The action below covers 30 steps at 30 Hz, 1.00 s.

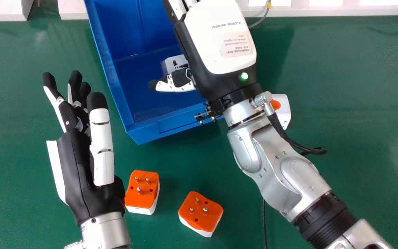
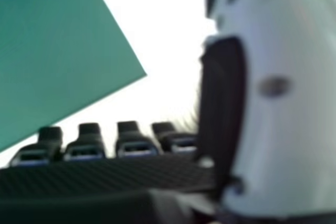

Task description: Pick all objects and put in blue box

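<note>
Hanging over the blue box [image 1: 140, 128], my right hand [image 1: 219, 38] is wide open, fingers [image 1: 176, 7] out straight, thumb [image 1: 176, 86] stuck well out to the left, and it's got hold of nothing. Just past that thumb, down inside the box, there's a white adapter [image 1: 170, 66]; it seems to sit on the box floor, though my own hand covers part of it, so I can't tell whether we touch.

Over on the left, my left hand [image 1: 78, 166] hangs above the bench [image 1: 351, 79], fingers loosely stretched, nothing in its grip. Right by its heel we have the left plug [image 1: 142, 190], orange face up, pins up. Across a gap to the right, and a touch closer to me, comes the right plug [image 1: 200, 212], also pins up and set at a slant. Both are on the bench, outside the box. And one more, an orange and white piece [image 1: 283, 110], pokes out beside my right wrist, to the right of the box, partly hidden by the arm.

From the right hand view, here's my right hand [image 2: 86, 142] with its fingers apart from the thumb, a straight bench edge beyond them.
</note>
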Available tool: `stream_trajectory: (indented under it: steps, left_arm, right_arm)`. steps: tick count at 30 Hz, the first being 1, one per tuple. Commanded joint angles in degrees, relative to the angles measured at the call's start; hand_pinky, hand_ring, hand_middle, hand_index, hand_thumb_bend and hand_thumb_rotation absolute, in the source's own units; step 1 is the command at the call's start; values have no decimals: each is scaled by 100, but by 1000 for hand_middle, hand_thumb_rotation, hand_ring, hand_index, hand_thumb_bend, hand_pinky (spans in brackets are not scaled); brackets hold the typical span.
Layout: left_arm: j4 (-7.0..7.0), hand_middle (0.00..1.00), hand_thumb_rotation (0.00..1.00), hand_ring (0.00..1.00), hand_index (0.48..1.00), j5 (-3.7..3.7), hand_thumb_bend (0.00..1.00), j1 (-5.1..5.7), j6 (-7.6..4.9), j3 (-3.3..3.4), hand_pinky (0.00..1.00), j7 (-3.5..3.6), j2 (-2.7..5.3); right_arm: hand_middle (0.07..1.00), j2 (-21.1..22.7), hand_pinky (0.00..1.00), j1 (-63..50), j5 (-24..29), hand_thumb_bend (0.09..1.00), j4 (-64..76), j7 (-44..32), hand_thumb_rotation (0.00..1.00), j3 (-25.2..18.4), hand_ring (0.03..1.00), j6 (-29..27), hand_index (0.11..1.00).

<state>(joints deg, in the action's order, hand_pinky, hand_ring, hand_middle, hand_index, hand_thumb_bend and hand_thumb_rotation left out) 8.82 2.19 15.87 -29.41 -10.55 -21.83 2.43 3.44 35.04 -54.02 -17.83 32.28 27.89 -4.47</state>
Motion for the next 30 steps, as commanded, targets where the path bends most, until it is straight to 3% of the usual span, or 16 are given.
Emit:
stream_trajectory:
  steps: [1,4,7,9,12,17,22,26,30]
  left_arm:
    - [186,976,765,974,963,-90,538,144,-64,-103,957,-33,539]
    - [234,975,757,974,962,-46,554,212,-38,-128,956,-13,518]
    - [248,974,743,975,958,-7,564,256,-42,-141,954,10,512]
    - [262,974,742,975,958,8,565,287,-40,-152,954,30,503]
    - [281,973,740,978,955,19,560,324,-23,-169,955,43,495]
    - [259,973,737,981,951,-10,550,345,-54,-175,961,49,502]
    - [229,977,737,984,952,32,545,332,-104,-174,959,97,485]
    - [226,982,773,990,961,-105,535,340,-74,-162,971,57,474]
    - [211,979,770,984,958,-85,539,345,-100,-168,958,32,512]
  right_arm:
    - [1000,20,1000,-118,74,937,526,197,201,-103,1000,-131,1000]
    - [1000,99,1000,-528,8,941,1355,177,242,-299,1000,26,1000]
    - [1000,202,1000,-916,-75,943,2189,-364,324,-593,1000,533,1000]
    - [1000,288,1000,-1140,-271,945,2779,-1112,340,-765,1000,1116,1000]
    - [1000,442,1000,-1328,-728,972,3605,-2561,452,-991,1000,2067,1000]
    - [1000,701,1000,-1187,-1317,1000,4302,-4891,463,-1268,1000,3223,1000]
    - [1000,1121,1000,-954,-1561,1000,4014,-6216,426,-1374,1000,3525,1000]
    - [1000,1357,1000,-733,-1138,1000,3555,-6762,343,-1395,1000,3427,1000]
    - [1000,1445,1000,-465,-736,1000,2897,-6988,289,-1289,1000,3299,1000]
